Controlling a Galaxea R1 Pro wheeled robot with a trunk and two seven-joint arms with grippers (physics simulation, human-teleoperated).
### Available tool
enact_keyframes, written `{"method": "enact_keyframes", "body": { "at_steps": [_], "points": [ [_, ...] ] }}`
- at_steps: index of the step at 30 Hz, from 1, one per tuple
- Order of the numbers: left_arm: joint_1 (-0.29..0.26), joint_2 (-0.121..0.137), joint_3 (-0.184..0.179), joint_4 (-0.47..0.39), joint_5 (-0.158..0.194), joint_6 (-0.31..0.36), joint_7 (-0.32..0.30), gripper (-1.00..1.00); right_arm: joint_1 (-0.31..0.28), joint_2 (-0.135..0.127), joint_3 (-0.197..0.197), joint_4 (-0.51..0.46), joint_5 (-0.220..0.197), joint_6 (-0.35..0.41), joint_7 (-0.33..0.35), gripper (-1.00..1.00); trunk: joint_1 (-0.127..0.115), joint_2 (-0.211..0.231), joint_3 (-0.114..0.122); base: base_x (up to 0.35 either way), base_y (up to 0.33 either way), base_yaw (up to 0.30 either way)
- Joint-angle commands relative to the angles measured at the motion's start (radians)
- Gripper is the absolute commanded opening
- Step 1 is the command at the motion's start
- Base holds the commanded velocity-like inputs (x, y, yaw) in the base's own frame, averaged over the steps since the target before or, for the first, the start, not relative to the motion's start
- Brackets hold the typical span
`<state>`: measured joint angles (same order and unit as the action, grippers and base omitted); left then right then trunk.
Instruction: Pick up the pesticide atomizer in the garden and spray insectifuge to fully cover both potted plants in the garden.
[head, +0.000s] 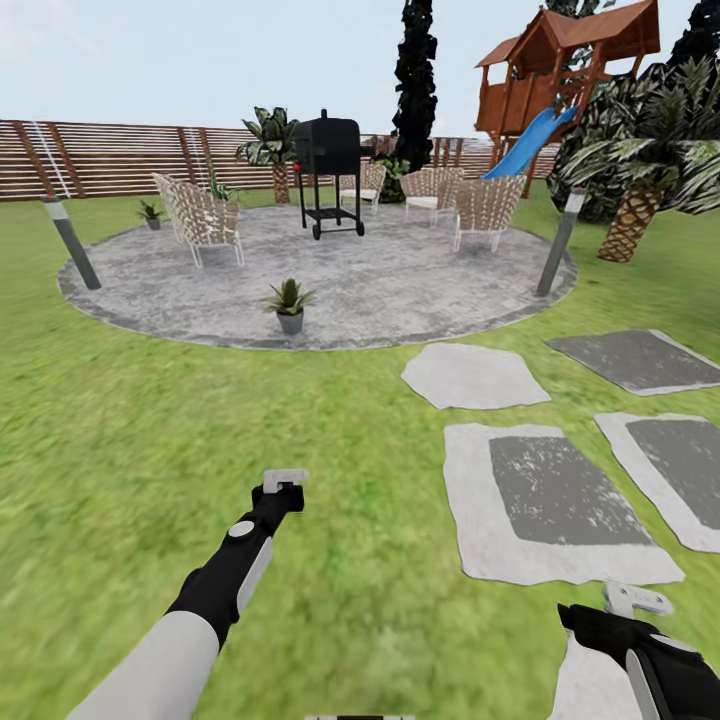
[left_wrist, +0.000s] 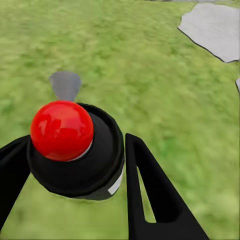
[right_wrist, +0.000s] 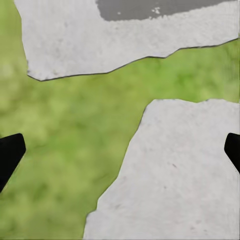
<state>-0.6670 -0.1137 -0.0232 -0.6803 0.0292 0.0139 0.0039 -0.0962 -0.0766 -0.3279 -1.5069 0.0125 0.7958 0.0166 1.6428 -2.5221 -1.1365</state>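
Left gripper (left_wrist: 75, 165) clamps the red-capped pesticide atomizer (left_wrist: 75, 150), label unreadable; right gripper (right_wrist: 120, 150) spread apart.

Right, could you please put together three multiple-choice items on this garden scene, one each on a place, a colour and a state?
1. Where does the black grill stand?
A. on the lawn
B. on the paved patio
C. on a stepping stone

2. What colour is the pesticide atomizer cap?
A. red
B. yellow
C. white

3. How are the right gripper fingers?
A. shut on a bottle
B. shut on nothing
C. open, holding nothing

Answers:
1 B: its wheels rest on the grey paving among the chairs.
2 A: the left wrist view shows a glossy red knob on top.
3 C: the right wrist view shows them wide apart over grass and stepping stones.
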Motion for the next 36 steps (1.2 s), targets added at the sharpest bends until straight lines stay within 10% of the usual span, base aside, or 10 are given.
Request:
{"method": "enact_keyframes", "body": {
  "at_steps": [1, 36],
  "points": [
    [0.000, 0.000, -0.001, -0.001, 0.003, 0.001, 0.001, -1.00, 0.000, 0.000, 0.000, -0.001, 0.001, 0.005, 0.002, 1.00, 0.000, 0.000, -0.001, 0.338, 0.000, 0.004],
    [0.000, -0.007, -0.001, -0.001, 0.003, 0.001, 0.000, -1.00, 0.000, 0.000, 0.000, -0.001, 0.001, 0.005, 0.002, 1.00, 0.000, 0.000, -0.001, 0.338, -0.043, 0.029]
  ]
}}
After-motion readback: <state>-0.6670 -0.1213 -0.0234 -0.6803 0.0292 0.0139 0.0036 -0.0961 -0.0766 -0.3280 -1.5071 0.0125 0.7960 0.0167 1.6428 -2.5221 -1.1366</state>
